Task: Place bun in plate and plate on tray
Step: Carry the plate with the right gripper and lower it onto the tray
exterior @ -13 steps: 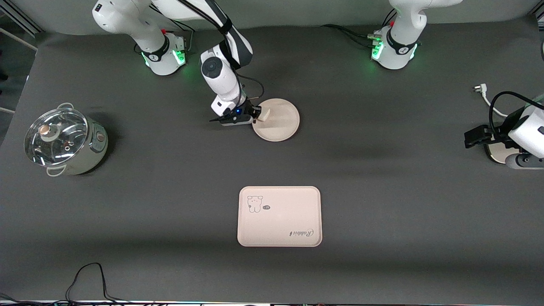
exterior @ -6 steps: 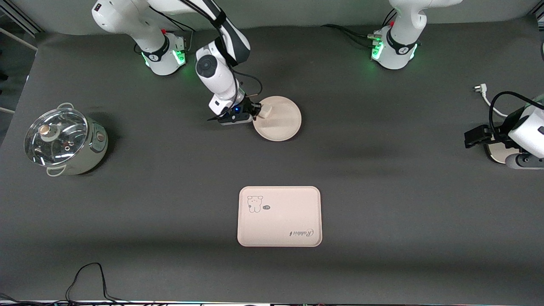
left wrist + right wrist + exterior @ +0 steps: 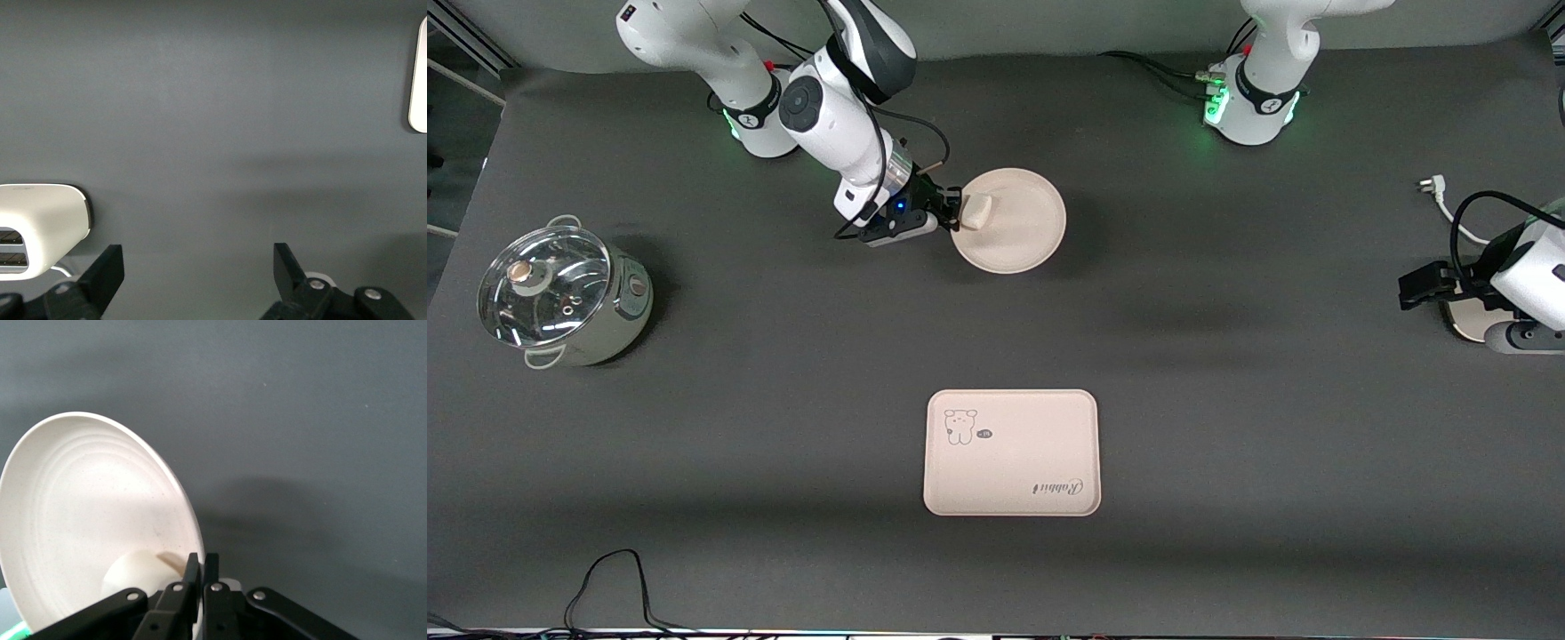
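right pincer (image 3: pixel 957 213) | lifted plate (image 3: pixel 1021 222) off table, tilted | bun (image 3: pixel 977 212) slid toward pinched rim

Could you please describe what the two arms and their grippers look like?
Both arms are glossy white with rounded links on white bases ringed in black and lit green. The right arm has a black joint section, a grey disc on one link and a black cable looping to its wrist. The right gripper is black with a small blue light. The left gripper has black, angular fingers with silver screws.

A lidded pot (image 3: pixel 560 296) sits toward the right arm's end; toaster (image 3: pixel 37 227) elsewhere.
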Tool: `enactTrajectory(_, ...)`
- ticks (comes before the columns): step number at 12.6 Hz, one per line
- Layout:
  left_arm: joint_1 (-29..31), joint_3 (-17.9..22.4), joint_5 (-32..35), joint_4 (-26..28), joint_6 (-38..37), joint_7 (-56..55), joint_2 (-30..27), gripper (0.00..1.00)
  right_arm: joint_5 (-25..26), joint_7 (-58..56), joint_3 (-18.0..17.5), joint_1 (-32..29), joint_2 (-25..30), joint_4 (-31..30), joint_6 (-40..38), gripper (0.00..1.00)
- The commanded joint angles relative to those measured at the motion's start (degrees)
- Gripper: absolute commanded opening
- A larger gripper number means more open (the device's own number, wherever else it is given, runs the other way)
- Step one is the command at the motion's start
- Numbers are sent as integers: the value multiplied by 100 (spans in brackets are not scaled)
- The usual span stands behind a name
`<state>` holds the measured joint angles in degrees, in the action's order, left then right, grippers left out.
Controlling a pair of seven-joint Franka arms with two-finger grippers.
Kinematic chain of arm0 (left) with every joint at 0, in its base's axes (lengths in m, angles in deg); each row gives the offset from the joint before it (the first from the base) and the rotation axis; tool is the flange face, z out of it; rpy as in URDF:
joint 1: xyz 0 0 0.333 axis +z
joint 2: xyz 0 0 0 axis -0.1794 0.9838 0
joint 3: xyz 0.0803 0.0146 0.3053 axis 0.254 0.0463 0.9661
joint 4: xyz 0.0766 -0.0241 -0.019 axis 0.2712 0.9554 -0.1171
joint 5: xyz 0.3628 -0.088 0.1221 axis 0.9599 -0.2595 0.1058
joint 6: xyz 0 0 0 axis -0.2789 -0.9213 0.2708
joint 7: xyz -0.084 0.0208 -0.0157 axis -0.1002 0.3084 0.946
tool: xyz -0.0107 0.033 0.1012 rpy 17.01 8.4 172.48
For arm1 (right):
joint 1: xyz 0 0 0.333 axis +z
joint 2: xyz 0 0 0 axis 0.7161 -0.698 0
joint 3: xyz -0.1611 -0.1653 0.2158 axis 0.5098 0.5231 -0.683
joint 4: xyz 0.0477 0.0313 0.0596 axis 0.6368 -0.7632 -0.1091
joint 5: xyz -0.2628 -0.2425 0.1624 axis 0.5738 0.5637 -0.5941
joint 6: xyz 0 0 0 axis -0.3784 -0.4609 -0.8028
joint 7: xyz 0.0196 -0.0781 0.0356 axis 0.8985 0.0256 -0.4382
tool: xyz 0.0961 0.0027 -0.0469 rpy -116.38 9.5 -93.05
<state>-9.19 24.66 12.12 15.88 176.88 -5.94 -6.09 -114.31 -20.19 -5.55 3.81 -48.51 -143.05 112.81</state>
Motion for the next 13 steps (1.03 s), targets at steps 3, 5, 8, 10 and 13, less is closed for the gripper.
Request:
enactTrajectory(3, -79, 82, -27, -59, -10, 103, -17, 100, -89, -288, 29, -480, -1507, 1871, -363, 0)
enactTrajectory(5, -79, 82, -27, -59, -1, 103, -17, 100, -72, -429, 126, -805, -2315, 3048, -854, 0)
enactTrajectory(8, -88, 82, -27, -59, 8, 103, -17, 100, 323, -430, 267, -1227, -3502, 4893, -1592, 0)
enactTrajectory(10, -88, 82, -27, -59, 8, 103, -17, 100, 341, -395, 328, -1447, -4206, 6019, -2093, 0)
enactTrajectory(13, -97, 82, -18, -59, 16, 94, -17, 100, 333, -377, 557, -1562, -4989, 7216, -2350, 0)
